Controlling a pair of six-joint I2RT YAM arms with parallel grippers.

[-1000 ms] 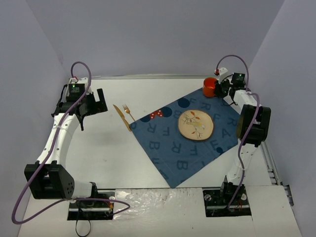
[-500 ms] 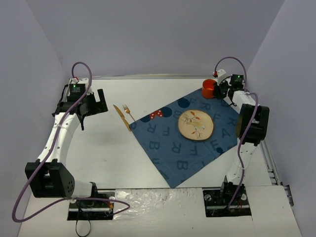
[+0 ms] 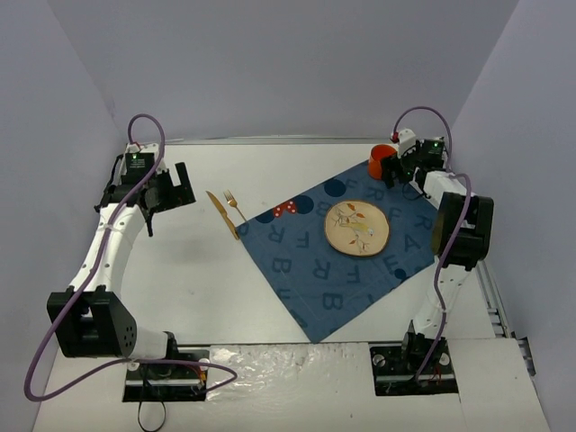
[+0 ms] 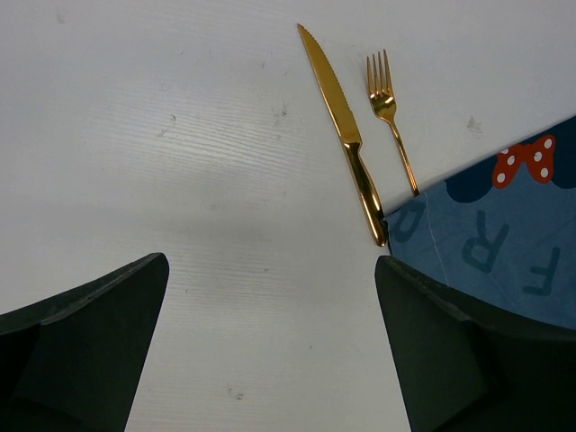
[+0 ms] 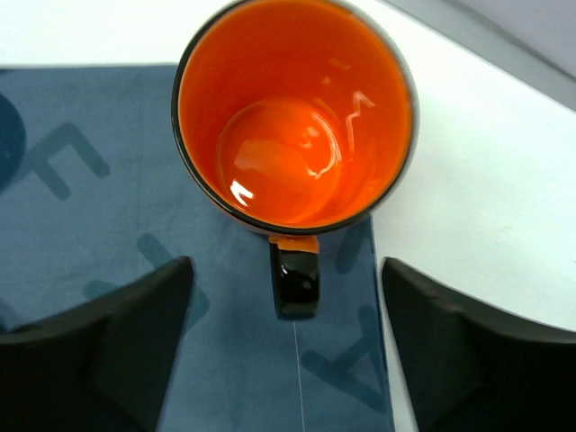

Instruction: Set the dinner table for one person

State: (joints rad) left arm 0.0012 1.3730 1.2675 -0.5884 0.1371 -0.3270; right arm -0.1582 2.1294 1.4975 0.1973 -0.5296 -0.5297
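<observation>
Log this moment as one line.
left gripper open over dinner table | right gripper open, lined up on mug handle | plate on blue cloth | knife, fork at cloth edge

My left arm (image 3: pixel 106 247) and right arm (image 3: pixel 463 229) are slim white tubes joined by chunky black motor housings. From above, their black bases sit at about 7 and 5 o'clock. A mauve cable (image 3: pixel 163 135) arches over my left wrist near 10 o'clock, and another mauve cable (image 3: pixel 420 109) loops over the right wrist near 2 o'clock. Each wrist carries a small black box with a green light (image 3: pixel 135 162). My left pincer (image 4: pixel 270 270) and right pincer (image 5: pixel 286 270) have broad, matte black, wedge-shaped fingers (image 4: pixel 81 351).
</observation>
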